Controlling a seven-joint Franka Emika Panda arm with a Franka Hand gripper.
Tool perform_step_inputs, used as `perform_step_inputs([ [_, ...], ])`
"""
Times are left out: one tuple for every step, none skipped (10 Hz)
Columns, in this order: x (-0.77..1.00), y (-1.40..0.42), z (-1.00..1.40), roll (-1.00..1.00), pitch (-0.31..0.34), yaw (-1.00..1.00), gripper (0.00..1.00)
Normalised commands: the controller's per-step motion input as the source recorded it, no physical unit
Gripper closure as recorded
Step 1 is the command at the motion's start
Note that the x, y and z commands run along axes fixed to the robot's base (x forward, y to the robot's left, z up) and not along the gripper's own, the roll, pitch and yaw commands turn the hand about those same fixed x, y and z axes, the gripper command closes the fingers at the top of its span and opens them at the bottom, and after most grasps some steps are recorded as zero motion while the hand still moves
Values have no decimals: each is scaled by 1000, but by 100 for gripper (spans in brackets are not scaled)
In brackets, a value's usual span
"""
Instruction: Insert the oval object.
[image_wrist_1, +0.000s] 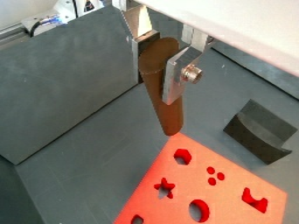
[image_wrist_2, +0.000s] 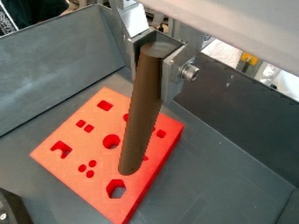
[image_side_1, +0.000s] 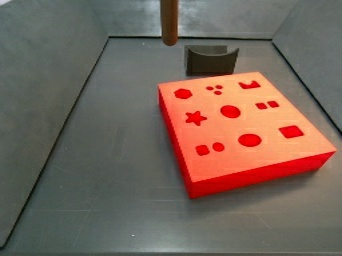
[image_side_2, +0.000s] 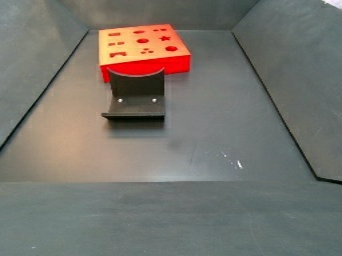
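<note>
1. While you look through both wrist views, you see the gripper (image_wrist_1: 167, 66) closed on the upper end of the oval object (image_wrist_1: 163, 92); its silver plate fingers (image_wrist_2: 172, 68) press against the rod's sides, so the opening is only as wide as the rod.
2. You hold nothing else: the rod hangs free below the fingers, its lower end touching no surface that you can see.
3. You find the oval object (image_wrist_2: 140, 109) plain brown, long and slender, with rounded sides and a blunt lower end, hanging nearly upright.
4. In a side view only the lower tip of the oval object (image_side_1: 170, 22) shows, coming down from the upper edge of the picture; the gripper itself is out of that frame.
5. That tip hangs in the air near the back wall of the grey floor (image_side_1: 107, 150), beside the small dark grey curved block (image_side_1: 210, 57) and apart from it.
6. You see the red block (image_side_1: 247, 125) on the floor just in front of the curved block, its top face cut with shaped holes, all of them empty.
7. In a wrist view the rod's lower end hangs above the red block (image_wrist_2: 82, 144), clear of its top.
8. In a side view the red block (image_side_2: 142, 48) sits toward the far end of the floor, with the curved block (image_side_2: 135, 98) right in front of it; neither rod nor gripper shows there.
</note>
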Motion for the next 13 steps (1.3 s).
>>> perform_step_inputs([
  [-40, 0, 0, 0, -14, -43, 100],
  [3, 0, -86, -117, -96, -189, 100],
  [323, 0, -291, -193, -136, -523, 100],
  [140, 0, -286, -251, -214, -751, 100],
  [63, 0, -280, -233, -209, -823, 100],
  [117, 0, -300, -226, -196, -786, 100],
  [117, 0, -277, -227, -187, -794, 100],
  [23, 0, -266, -200, -171, -874, 100],
  [111, -86, -303, -103, -91, -820, 100],
  [29, 0, -246, 0, -10, 0, 100],
  [0, 43, -49, 0, 301, -180, 100],
  [71, 163, 60, 0, 500, -177, 100],
  [0, 154, 63, 0, 500, -283, 100],
])
